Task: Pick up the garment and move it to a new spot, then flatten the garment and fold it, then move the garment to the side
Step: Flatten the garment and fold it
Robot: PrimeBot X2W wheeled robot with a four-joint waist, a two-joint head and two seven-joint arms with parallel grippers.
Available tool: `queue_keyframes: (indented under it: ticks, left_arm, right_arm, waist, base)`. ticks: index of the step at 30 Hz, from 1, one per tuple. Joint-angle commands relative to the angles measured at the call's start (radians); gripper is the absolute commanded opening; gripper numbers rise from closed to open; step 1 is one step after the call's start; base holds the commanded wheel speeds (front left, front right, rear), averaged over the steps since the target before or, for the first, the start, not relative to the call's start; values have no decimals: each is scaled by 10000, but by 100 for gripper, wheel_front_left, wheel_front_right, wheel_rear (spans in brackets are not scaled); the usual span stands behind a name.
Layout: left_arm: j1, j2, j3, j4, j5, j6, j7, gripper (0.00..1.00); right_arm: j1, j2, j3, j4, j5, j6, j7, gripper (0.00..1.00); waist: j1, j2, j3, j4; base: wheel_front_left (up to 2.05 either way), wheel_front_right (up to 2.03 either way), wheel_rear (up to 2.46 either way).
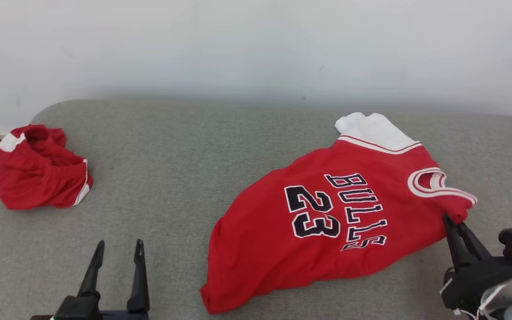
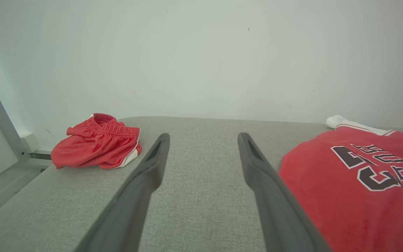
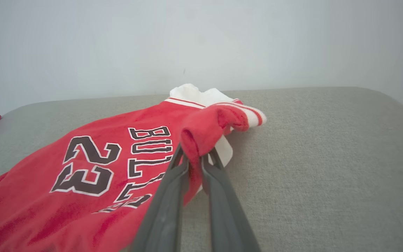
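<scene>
jersey spread on the pad, right of centre; right gripper pinches only its strap (a thin bite), which may slip on lifting; left gripper wide, empty.

Red sleeveless basketball jersey, lettered BULLS 23, white-trimmed, lying mostly flat at centre right, neckline rightward, one shoulder strap bunched.
</scene>
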Motion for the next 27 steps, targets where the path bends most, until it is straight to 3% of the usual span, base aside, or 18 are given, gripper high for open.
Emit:
queue_keyframes:
  ticks: [1,3,6,14,15,16,17,18,22,27]
  left_arm:
    - [-25,-22,-64,6,-69,-32,-36,100]
    - [-243,-58,-271,133,-107,-66,-36,100]
    - [-493,-94,-511,358,-159,-148,-36,100]
    - [-932,-154,-981,725,-236,-243,-36,100]
    - [-932,-154,-981,725,-236,-243,-36,100]
    - [-971,-159,-1026,749,-251,-249,-36,100]
    - [-982,-164,-1055,780,-259,-243,-34,100]
    - [-987,-164,-1071,806,-248,-223,-36,100]
    - [-910,-176,-1009,866,-289,-177,-34,100]
    - [-729,-140,-807,792,-253,-97,-34,100]
  right_arm:
    - [-104,199,-33,-176,-74,-23,263,0]
    - [-690,357,22,-251,-369,-23,796,0]
    - [-1771,398,390,971,-859,-23,1169,0]
    - [-4254,677,872,5199,-1465,-23,247,0]
    - [-4254,677,872,5199,-1465,-23,247,0]
    - [-4459,731,1001,5665,-1539,-23,77,11]
    - [-4704,823,1060,6011,-1522,-23,-251,40]
    - [-4889,917,1135,6342,-1441,-23,-488,100]
    - [-5251,983,1490,7326,-1192,-23,-1194,100]
    - [-5200,666,1794,7304,-194,-23,-2128,100]
  waist:
    - [0,0,95,201]
    - [0,0,214,596]
    - [0,0,354,1165]
    - [0,0,648,2115]
    - [0,0,648,2115]
    - [0,0,667,2192]
    - [0,0,677,2225]
    - [0,0,682,2233]
    - [0,0,613,2047]
    - [0,0,443,1487]
  base:
    - [0,0,0]
    - [0,0,0]
    - [0,0,0]
    - [0,0,0]
    - [0,0,0]
    - [0,0,0]
    - [0,0,0]
    - [0,0,0]
    - [0,0,0]
    - [0,0,0]
